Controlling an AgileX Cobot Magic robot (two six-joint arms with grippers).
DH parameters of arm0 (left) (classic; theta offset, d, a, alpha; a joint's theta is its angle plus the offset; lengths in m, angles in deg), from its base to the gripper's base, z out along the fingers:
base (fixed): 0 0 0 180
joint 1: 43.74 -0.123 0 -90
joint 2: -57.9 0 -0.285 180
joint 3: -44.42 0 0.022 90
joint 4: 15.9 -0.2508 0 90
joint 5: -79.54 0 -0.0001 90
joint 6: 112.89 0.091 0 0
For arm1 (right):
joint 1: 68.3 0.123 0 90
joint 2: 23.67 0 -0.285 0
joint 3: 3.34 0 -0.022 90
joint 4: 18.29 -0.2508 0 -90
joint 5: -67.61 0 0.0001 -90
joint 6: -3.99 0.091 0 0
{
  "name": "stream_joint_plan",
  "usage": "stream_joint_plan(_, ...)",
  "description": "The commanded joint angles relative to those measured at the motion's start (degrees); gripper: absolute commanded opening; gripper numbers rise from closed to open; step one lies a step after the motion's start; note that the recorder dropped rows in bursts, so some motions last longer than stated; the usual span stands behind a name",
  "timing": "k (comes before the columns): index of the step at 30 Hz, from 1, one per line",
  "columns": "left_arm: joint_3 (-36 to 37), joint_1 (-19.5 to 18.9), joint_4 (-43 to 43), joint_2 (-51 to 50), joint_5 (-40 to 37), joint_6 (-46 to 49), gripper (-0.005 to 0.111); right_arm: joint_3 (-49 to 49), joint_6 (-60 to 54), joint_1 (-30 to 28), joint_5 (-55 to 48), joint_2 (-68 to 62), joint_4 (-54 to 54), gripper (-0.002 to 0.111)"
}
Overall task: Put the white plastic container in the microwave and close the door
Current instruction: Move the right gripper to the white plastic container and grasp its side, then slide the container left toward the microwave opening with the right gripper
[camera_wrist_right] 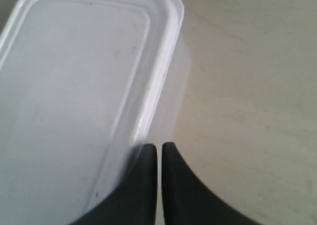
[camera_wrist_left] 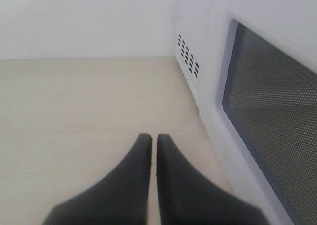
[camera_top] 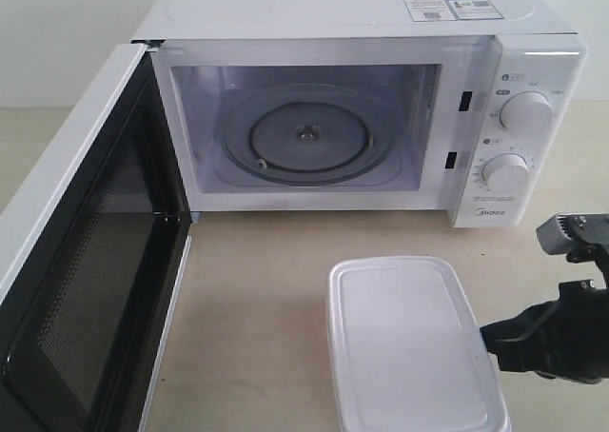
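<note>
The white plastic container sits lidded on the table, in front of the microwave and to the right. The door is swung wide open to the left, showing the glass turntable in the empty cavity. My right gripper is shut with nothing between its fingers, its tips against the container's right side. In the right wrist view, the right gripper is low at the container's side. My left gripper is shut and empty above the table, beside the door's mesh window; the exterior view does not show it.
The open door takes up the left of the table. The two knobs are on the microwave's right panel. Vent holes on the microwave's side show in the left wrist view. A pale wall stands behind.
</note>
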Motion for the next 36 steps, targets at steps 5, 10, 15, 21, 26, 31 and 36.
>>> stream_joint_plan(5,0.2,-0.1,0.4,0.2,0.0,-0.5,0.004,0.2,-7.3,-0.1,5.0,-5.3,-6.1,0.000)
stream_joint_plan(10,0.2,-0.1,0.4,0.2,0.0,-0.5,0.004,0.2,-11.7,-0.2,12.3,-10.6,-9.9,0.000)
stream_joint_plan(15,0.2,-0.1,0.4,0.2,0.0,-0.5,0.004,3.5,-10.1,-0.2,15.5,-13.4,-10.6,0.000)
stream_joint_plan(21,0.2,-0.1,0.4,0.2,0.0,-0.5,0.004,5.3,-5.3,-0.2,15.3,-16.1,-5.0,0.000)
stream_joint_plan(26,0.2,-0.1,0.4,0.2,0.0,-0.5,0.004,5.2,2.2,0.1,17.2,-17.1,6.1,0.000)
stream_joint_plan(31,0.2,-0.1,0.4,0.2,0.0,-0.5,0.004,5.3,1.1,9.3,13.2,-17.1,0.7,0.000)
stream_joint_plan(36,0.2,-0.1,0.4,0.2,0.0,-0.5,0.004,5.3,-1.9,11.9,11.8,-17.1,-4.9,0.000)
